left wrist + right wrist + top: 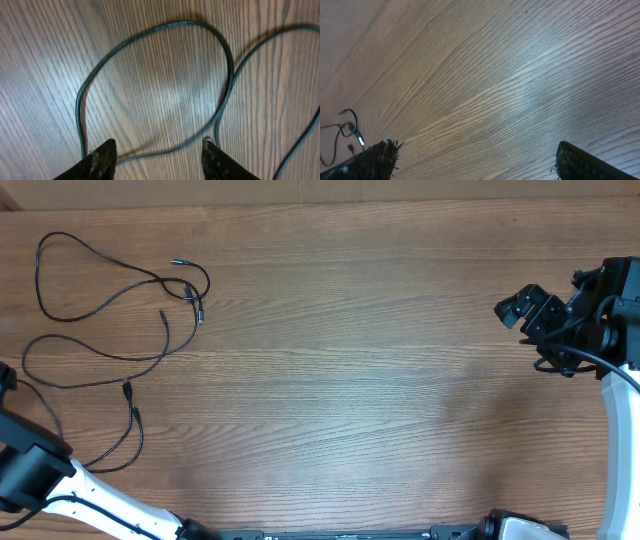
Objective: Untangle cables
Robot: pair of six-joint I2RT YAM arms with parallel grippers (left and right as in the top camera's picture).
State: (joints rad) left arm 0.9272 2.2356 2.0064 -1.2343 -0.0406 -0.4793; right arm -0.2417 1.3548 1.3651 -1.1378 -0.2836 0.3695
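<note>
While cables point(164, 315) sprawl in loose loops at the table's point(380, 380) 9 o'clock: left gripper point(157, 147) directly above, jaws apart, empty; one strand runs 9-to-3 beneath them. Right gripper point(476, 147) at 3 o'clock, wide open, empty, well apart. Left arm nearer.

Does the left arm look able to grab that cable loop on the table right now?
Probably yes: the left tool hangs open right above the cable loop, with nothing in between.
</note>
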